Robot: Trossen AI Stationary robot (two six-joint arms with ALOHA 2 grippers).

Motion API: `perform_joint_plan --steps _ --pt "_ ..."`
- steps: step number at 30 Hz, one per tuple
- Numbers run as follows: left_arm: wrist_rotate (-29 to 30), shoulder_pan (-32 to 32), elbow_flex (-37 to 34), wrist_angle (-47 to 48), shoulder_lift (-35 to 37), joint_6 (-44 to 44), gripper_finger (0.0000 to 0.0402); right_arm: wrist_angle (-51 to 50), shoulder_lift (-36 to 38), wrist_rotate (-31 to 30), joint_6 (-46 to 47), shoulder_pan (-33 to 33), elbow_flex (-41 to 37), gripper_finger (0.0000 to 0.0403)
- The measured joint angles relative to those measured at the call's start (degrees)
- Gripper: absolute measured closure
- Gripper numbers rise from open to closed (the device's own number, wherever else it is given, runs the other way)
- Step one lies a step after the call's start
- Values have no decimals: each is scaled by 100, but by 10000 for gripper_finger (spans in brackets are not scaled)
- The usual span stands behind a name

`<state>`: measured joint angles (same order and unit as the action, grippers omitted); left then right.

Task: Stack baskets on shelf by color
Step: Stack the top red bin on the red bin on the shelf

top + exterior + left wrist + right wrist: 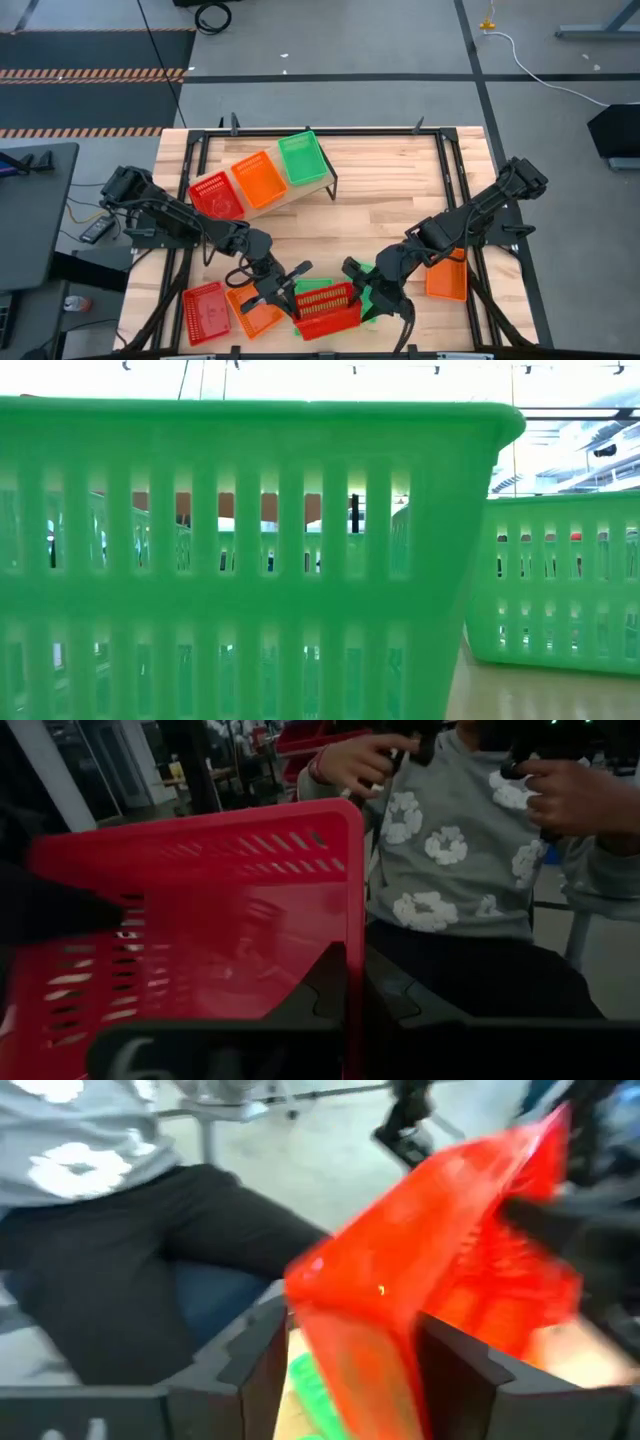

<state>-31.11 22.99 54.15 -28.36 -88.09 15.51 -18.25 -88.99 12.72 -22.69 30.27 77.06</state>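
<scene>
red basket [325,308], in left jaws, between right jaws

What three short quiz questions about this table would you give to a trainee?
1. How many baskets stand on the shelf?
2. True or false: the left gripper is shut on a green basket.
3. Which colour is the basket lying alone near the table's right edge? A red, B orange, C green.
Key: 1. three. 2. false, it grips the red basket. 3. B, the orange basket.
</scene>
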Motion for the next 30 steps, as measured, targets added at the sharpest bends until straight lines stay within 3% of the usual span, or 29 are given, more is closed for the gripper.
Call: perform_joint_plan --steps 12,23,30 --pt "296 73 0 19 11 -285 391 -734 531 -2724 -20 -34 -1 174" --pt "1874 99 -4 902 810 -764 390 -1591 654 -4114 324 -50 0 176" --pt "2218 165 4 1427 1330 -904 390 -1671 706 -4947 603 -128 0 177"
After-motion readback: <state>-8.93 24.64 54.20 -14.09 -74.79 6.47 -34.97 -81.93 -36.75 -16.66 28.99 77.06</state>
